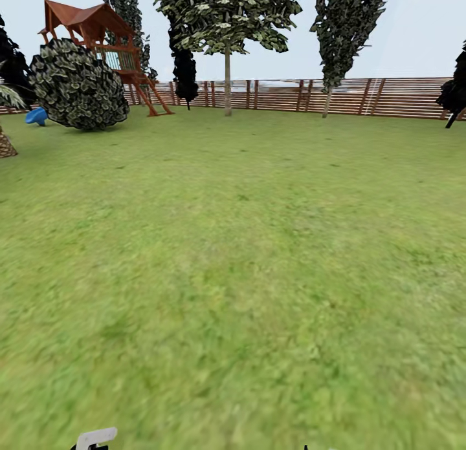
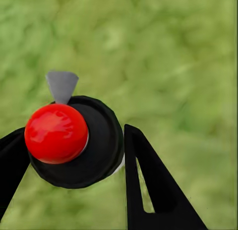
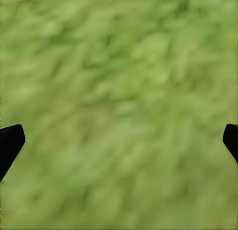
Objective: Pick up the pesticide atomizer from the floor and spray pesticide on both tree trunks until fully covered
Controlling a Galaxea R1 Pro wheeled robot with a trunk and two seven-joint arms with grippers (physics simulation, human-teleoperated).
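Observation:
The pesticide atomizer (image 2: 94, 150) shows from above in the left wrist view: a round dark top with a red dot (image 2: 56, 133) and a grey nozzle. My left gripper (image 2: 74, 141) is shut on it, one black finger on each side, above grass. A light-grey part of my left arm peeks in at the head view's bottom edge. My right gripper (image 3: 121, 136) hangs open over bare grass, fingertips far apart. Two tall trees (image 1: 226, 17) (image 1: 346, 23) stand far off by the fence, their tree trunks (image 1: 228, 81) (image 1: 327, 102) looking thin at this distance.
A wide lawn (image 1: 246, 256) stretches ahead to a brown slatted fence (image 1: 388, 97). At the far left stand a round leafy shrub (image 1: 77, 85), a wooden play tower (image 1: 97, 30) and a blue object (image 1: 37, 116). Dark bushes sit at both side edges.

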